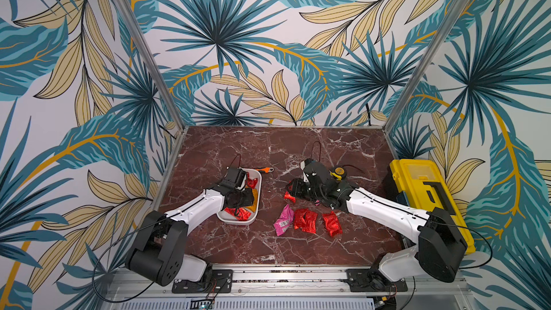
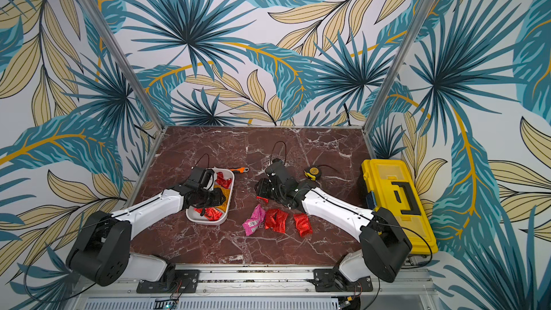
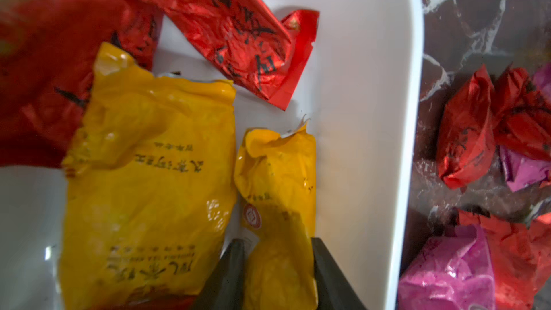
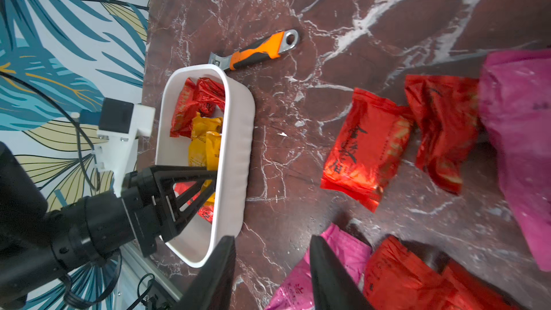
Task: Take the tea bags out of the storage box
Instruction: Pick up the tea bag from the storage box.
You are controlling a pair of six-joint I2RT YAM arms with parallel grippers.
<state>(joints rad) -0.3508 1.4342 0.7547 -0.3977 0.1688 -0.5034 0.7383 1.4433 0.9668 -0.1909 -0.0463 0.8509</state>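
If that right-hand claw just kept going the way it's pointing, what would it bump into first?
Probably bare marble tabletop, between the white storage box and a red tea bag. The right gripper is open. Depth is hard to judge.

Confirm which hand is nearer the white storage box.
Left. The left hand is inside the storage box, closed on a small yellow tea bag. The right hand hangs apart from the box, above loose tea bags on the table.

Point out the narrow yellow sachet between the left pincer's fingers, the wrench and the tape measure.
narrow yellow sachet [image 3: 277, 174]: left wrist view, its crinkled middle.
wrench [image 4: 267, 46]: right wrist view, its orange handle.
tape measure [image 2: 313, 172]: in a top view, its round yellow case.
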